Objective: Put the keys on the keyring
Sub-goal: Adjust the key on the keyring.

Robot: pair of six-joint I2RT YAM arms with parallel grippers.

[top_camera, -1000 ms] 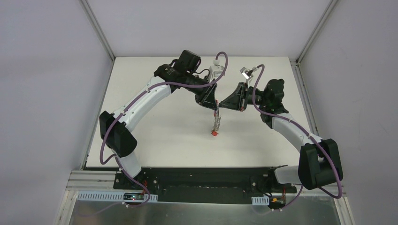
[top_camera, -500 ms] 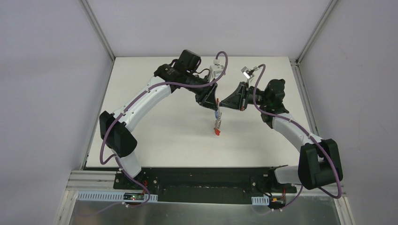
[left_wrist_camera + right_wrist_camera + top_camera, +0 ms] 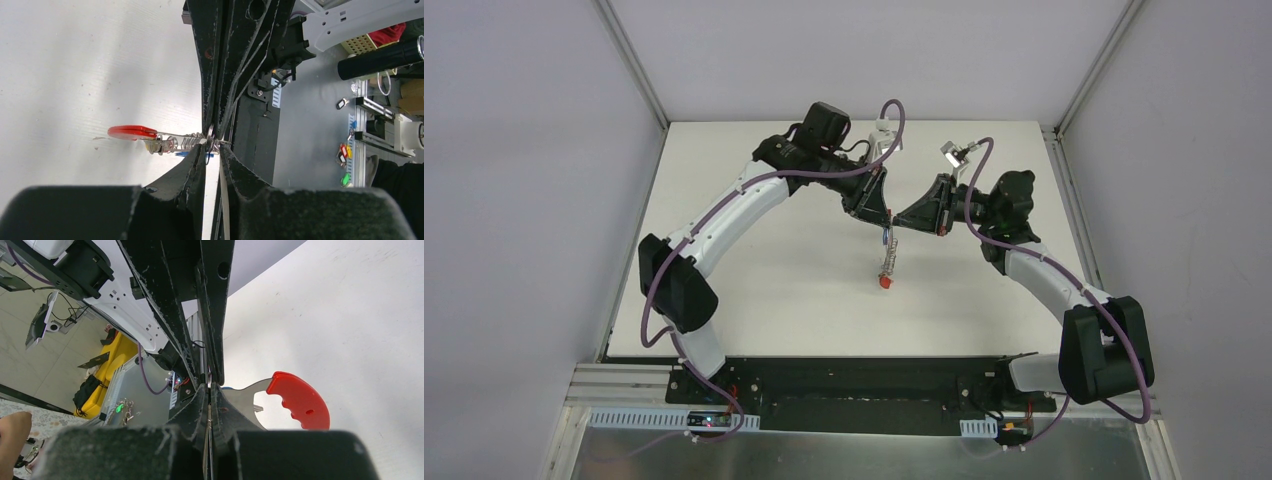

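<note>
Both arms reach in over the middle of the white bench [image 3: 764, 280] and their tips meet there, almost nose to nose. The right gripper [image 3: 209, 389] is closed tight, with no gap showing between its fingers, and it holds the grey end of the keyring [image 3: 885, 262]. From that grip the loop hangs down toward the bench, edge-on in the overhead view, with the bright red half [image 3: 299, 401] lowest and the grey half with its row of metal clips [image 3: 176, 142] uppermost, next to the fingertips. The red end hangs well clear of the bench.

The left gripper [image 3: 212, 149] comes in from the opposite side, and its tips are at the same grey end, right against those of the right gripper. Its fingers stand narrow, with only a thin slit between them. Whether they pinch anything there cannot be told. A small blue tag [image 3: 192, 154] shows just beside the clips, close to the left fingertips; the rest of it is hidden
</note>
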